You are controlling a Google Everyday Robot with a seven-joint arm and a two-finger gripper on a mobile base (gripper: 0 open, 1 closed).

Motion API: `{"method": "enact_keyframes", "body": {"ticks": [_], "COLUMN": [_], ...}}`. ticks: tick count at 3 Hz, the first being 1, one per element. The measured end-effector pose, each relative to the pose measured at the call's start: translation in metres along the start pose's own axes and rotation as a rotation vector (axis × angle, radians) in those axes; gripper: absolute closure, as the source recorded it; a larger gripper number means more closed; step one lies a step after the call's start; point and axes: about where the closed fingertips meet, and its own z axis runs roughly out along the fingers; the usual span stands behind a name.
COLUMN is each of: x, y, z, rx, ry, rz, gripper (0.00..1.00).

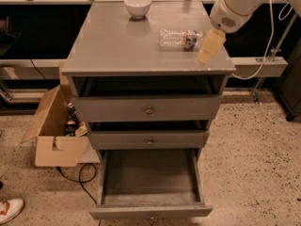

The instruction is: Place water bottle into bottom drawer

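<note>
Near the tabletop's right edge, gripper [210, 47] is being poised beside the lying water bottle [181, 39], presumably for grasping; its spread cannot be told. Bottom drawer [150, 179] is being presented pulled out, ready.

White arm [241, 4], cream hand [208, 49] upper right

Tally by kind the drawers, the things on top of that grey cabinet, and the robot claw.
Grey wooden drawers: 3 (top drawer, middle drawer, bottom drawer pulled open)
Clear ribbed plastic water bottle: 1
White round bowl: 1
Robot claw, by the bottle at the cabinet top's right side: 1
Total: 6
</note>
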Motion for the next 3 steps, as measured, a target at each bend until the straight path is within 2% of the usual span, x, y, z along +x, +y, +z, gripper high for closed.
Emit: {"method": "enact_keyframes", "body": {"ticks": [2, 3], "x": [-0.026, -0.037], "y": [-0.046, -0.065], "z": [0.059, 0.102], "rx": [-0.003, -0.034], "ry": [-0.054, -0.082], "rz": [0.086, 0.132], "gripper": [0.00, 0.00]}}
